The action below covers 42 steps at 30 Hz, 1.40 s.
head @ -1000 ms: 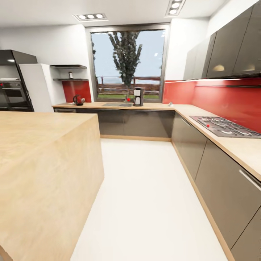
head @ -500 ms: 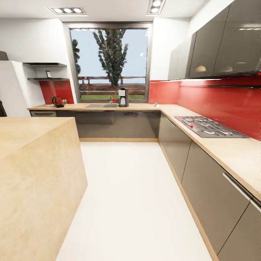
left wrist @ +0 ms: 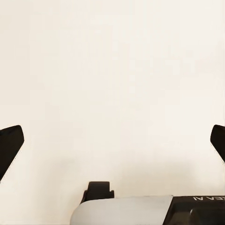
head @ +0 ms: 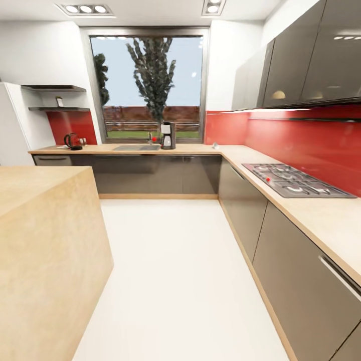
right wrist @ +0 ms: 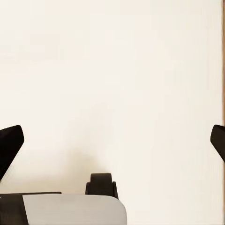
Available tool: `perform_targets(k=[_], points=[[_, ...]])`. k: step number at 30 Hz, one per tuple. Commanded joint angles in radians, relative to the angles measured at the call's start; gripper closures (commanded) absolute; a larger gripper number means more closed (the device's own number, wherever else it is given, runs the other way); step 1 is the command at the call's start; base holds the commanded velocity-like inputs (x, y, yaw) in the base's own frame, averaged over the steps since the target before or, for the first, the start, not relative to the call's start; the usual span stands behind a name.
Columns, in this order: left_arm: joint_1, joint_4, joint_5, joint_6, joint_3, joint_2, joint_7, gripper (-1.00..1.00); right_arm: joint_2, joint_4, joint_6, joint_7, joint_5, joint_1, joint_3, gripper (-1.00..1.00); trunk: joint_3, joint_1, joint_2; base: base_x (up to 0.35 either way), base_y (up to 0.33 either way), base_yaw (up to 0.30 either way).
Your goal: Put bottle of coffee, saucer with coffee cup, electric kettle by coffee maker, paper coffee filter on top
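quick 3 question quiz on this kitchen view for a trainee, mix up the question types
1. True or false: the coffee maker stands on the far counter under the window.
2. Which is nearer the shelves? A) kettle B) hob C) coffee maker
3. Fill in: in both wrist views the jaws stand ____, with only pale floor between them.

Key: 1 true. 2 A: the kettle sits at the counter's left end, below the shelves. 3 open: the left gripper and right gripper show dark fingertips far apart, holding nothing.
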Motion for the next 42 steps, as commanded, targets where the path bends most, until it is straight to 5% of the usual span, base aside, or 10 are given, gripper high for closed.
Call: perform_targets(k=[1,42], points=[[0.0,-0.001,0.0,-0.002,0.001,0.0,0.0,-1.0,0.0,0.002,-0.001,0.0,0.001,0.0,0.0,-1.0,-0.001,0.001,0.0,0.327,-0.003,0.0],[0.0,-0.001,0.0,-0.002,0.003,0.0,0.0,-1.0,0.001,0.005,-0.002,0.001,0.003,0.001,0.003,-1.0,-0.033,0.001,0.0,0.328,0.0,0.054]])
